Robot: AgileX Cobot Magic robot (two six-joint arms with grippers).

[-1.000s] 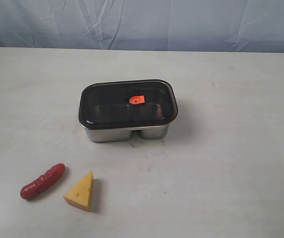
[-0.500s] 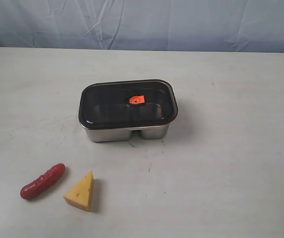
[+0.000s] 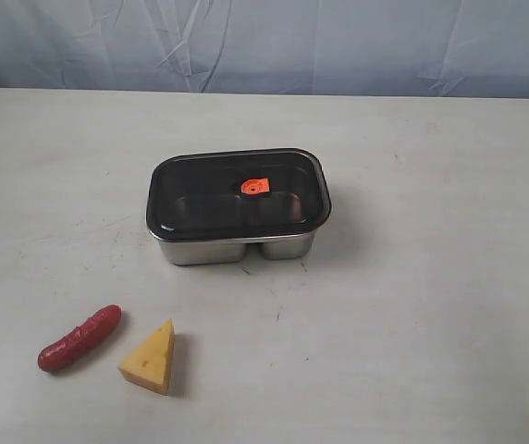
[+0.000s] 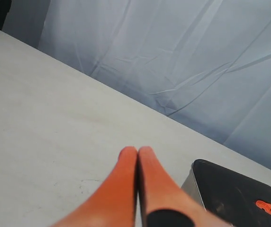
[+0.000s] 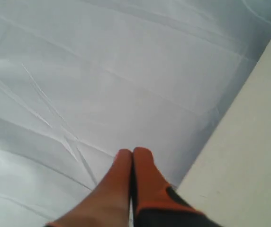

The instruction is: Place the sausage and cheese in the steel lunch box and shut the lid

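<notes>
Though only in wrist views, jaws together, left well away from lid [image 4: 232,191].

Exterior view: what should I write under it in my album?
The lunch box has its lid on; the sausage and cheese lie outside it on the table.

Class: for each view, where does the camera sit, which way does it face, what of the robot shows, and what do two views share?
Exterior view: raised, looking down at the table with lunch box, sausage, cheese; no robot part.
Left wrist view: on the left arm, facing the backdrop cloth; shut left gripper shows.
Right wrist view: on the right arm, facing the cloth; shut right gripper shows.
Shared: exterior and left wrist both show the lid.
</notes>
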